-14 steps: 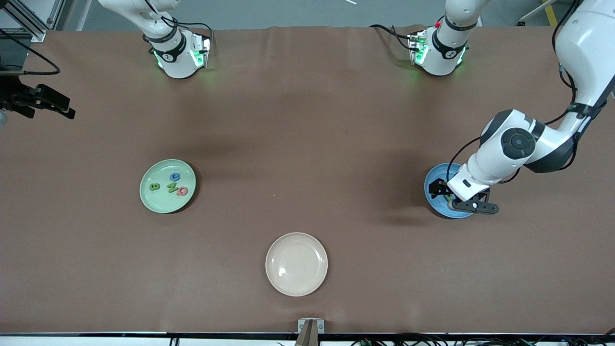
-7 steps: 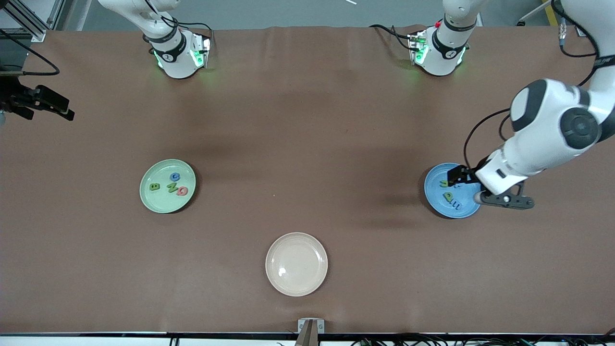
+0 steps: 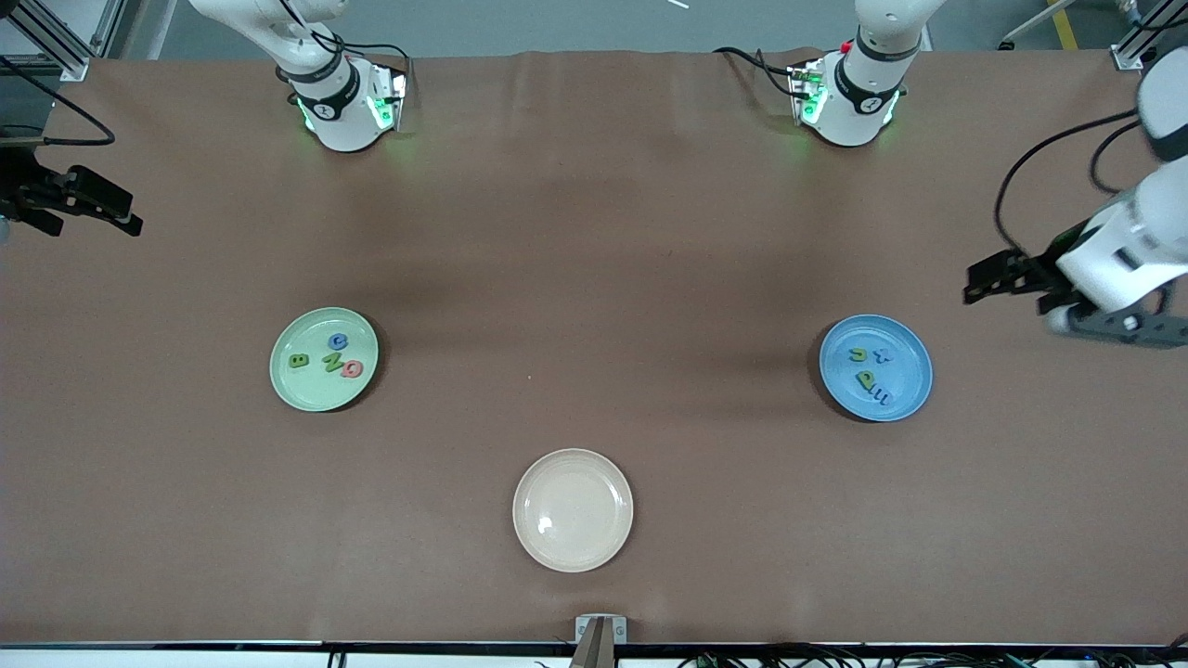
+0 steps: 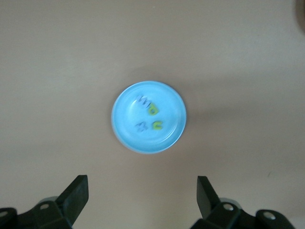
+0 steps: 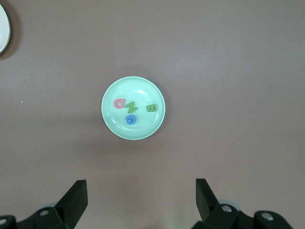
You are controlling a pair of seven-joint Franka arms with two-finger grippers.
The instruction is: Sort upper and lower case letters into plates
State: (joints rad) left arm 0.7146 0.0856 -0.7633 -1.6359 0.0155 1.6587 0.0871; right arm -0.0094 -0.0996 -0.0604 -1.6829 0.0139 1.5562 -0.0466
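Note:
The mint green plate (image 3: pixel 288 385) holds several letters: a green B (image 3: pixel 299 361), a blue c (image 3: pixel 338 341), a green N (image 3: pixel 331 360) and a red letter (image 3: pixel 352 369). The blue plate (image 3: pixel 910 371) holds several letters, two green (image 3: pixel 865 378) and two blue (image 3: pixel 879 396). My left gripper (image 3: pixel 982 278) is open and empty, up in the air beside the blue plate at the left arm's end. Its wrist view shows the blue plate (image 4: pixel 126 114) off from the open gripper (image 4: pixel 143 191). My right gripper (image 3: pixel 125 211) waits open and empty, high at the right arm's end; its wrist view (image 5: pixel 141 191) shows the green plate (image 5: pixel 112 119).
An empty cream-white plate (image 3: pixel 573 509) lies near the table's front edge, between the two coloured plates, and shows at the edge of the right wrist view (image 5: pixel 2 28). The brown table (image 3: pixel 594 278) carries nothing else. Both arm bases stand along the table's back edge.
My left gripper has risen off the blue plate and swung toward the left arm's end of the table, uncovering the letters in that plate. The right arm has not moved.

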